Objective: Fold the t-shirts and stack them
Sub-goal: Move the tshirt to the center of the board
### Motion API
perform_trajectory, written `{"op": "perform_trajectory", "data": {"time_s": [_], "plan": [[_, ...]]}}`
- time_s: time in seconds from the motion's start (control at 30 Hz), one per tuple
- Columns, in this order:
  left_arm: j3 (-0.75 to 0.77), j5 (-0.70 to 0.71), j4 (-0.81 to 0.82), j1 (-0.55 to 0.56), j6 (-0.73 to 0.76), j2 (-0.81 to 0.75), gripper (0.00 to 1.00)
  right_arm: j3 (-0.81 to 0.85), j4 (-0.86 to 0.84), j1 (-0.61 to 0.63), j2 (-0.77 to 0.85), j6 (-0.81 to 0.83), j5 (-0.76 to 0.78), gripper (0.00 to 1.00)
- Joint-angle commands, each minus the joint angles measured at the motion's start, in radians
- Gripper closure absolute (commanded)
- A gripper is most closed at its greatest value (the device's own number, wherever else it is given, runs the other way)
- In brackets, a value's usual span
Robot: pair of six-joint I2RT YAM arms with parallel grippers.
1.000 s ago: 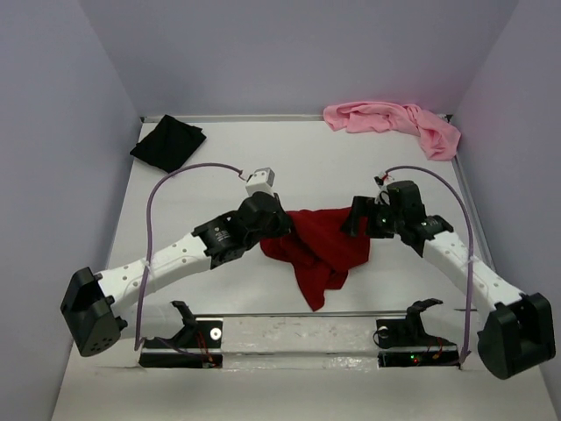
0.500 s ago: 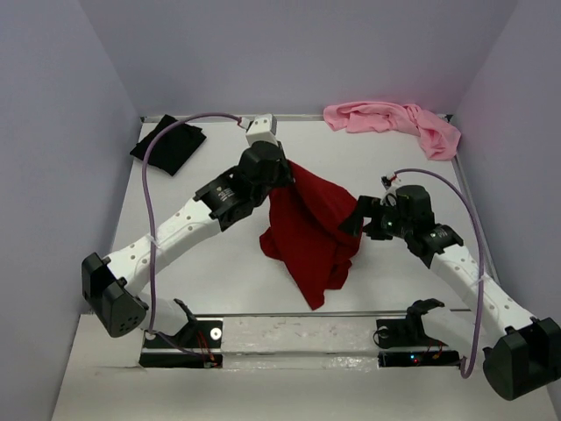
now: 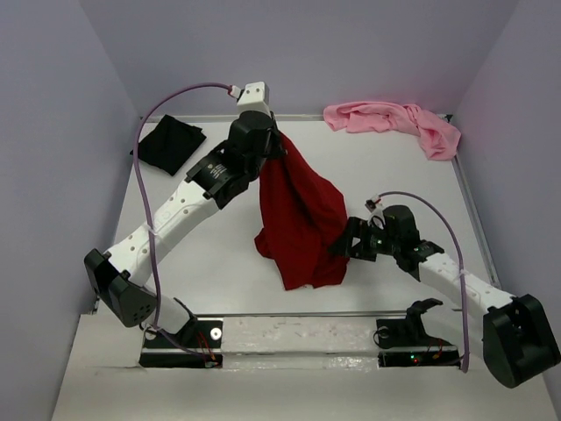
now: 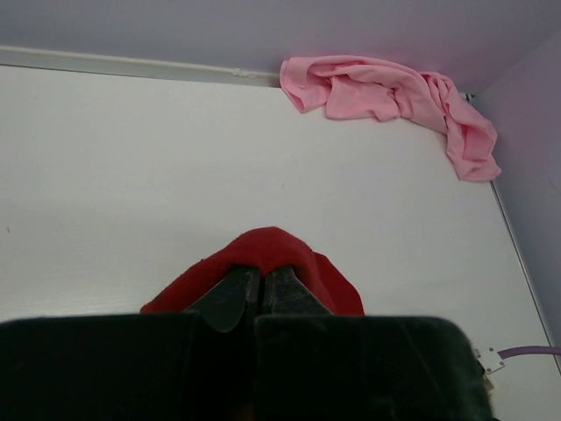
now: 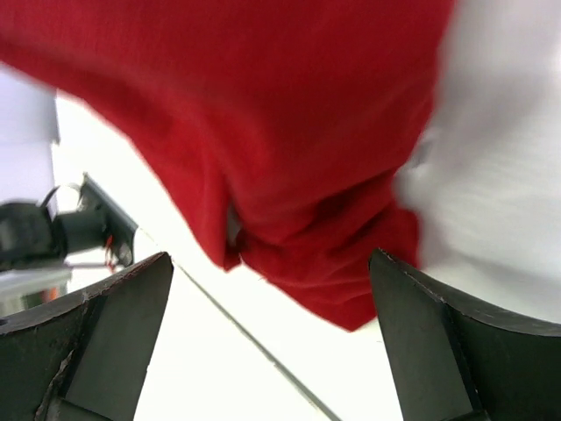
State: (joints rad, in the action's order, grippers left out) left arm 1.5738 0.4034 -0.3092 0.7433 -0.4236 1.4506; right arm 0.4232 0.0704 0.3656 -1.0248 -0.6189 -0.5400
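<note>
Now your left gripper (image 4: 263, 289) is clamped on the dark red t-shirt (image 3: 298, 210), hanging it above the bench (image 3: 210, 254); your right gripper (image 3: 344, 244) gapes wide beside its lower edge, gripping nothing.

Central hanging t-shirt (image 3: 298, 219) is before far-left t-shirt (image 3: 168, 144) and far-right t-shirt (image 3: 394, 121).

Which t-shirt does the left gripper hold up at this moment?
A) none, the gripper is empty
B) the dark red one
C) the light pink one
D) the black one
B: the left gripper is shut on a fold of the dark red t-shirt, which hangs from it, while the black t-shirt and the light pink t-shirt lie at the far corners of the table.
</note>
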Motion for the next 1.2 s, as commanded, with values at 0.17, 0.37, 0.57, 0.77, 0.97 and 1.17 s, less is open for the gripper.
{"op": "perform_trajectory", "data": {"time_s": [0.17,0.37,0.57,0.77,0.97,1.17], "plan": [[0.063,0.018,0.009,-0.016,0.026,0.021,1.00,0.049,-0.159,0.248,-0.050,-0.145,0.051,0.02],[0.058,0.025,0.012,-0.024,0.028,0.021,1.00,0.100,-0.181,0.343,-0.126,-0.166,0.115,0.02],[0.069,0.031,-0.007,-0.038,0.040,0.011,1.00,0.149,-0.212,0.397,-0.251,-0.159,0.149,0.02],[0.077,0.074,-0.031,-0.050,0.060,-0.021,1.00,0.273,0.023,0.377,-0.169,-0.029,0.334,0.00],[0.167,0.092,-0.042,-0.065,0.106,-0.026,1.00,0.325,0.104,0.303,-0.090,0.022,0.353,0.00],[0.295,0.029,-0.054,-0.065,0.120,-0.001,1.00,0.307,0.112,0.292,-0.135,0.044,0.396,0.00]]}}
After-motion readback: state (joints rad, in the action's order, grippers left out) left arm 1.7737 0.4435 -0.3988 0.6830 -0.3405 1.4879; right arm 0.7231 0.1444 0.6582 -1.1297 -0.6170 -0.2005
